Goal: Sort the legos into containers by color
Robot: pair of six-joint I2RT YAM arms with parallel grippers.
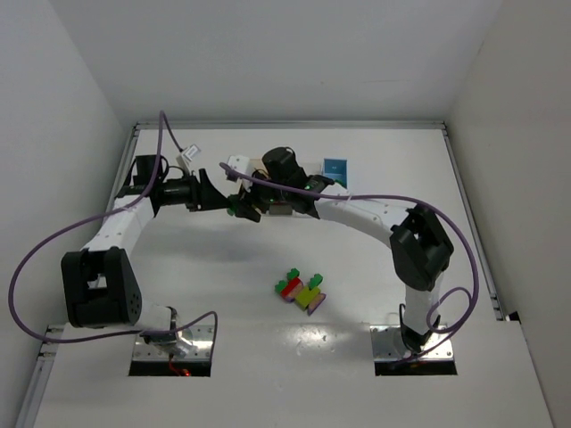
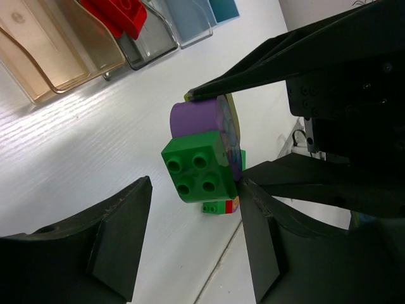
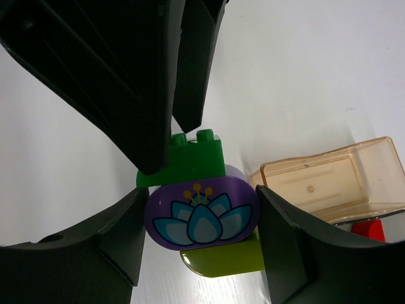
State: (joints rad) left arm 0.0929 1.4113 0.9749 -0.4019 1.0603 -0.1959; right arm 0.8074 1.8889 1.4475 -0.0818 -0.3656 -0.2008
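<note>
Fingers [image 3: 95, 253] of the right gripper [image 3: 201, 218] squeeze a purple flower brick [image 3: 202, 212] joined to a green brick [image 2: 199, 168], near the bins [image 2: 66, 66]. Left gripper [image 2: 195, 190] stands partly open around the green one. Both wrist cameras show a red brick [image 2: 120, 12] in the grey bin [image 2: 154, 45].

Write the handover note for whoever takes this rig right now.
Right claw: shut on the purple flower brick, which is joined to a green brick and a lime brick.
Left claw: open around the green brick, with a gap on one side.
Bins: one red brick lies in the grey bin, beside the tan bin.
Done: that red brick.
Left: split the held bricks and bin them, then sort the mixed cluster on the table.
</note>
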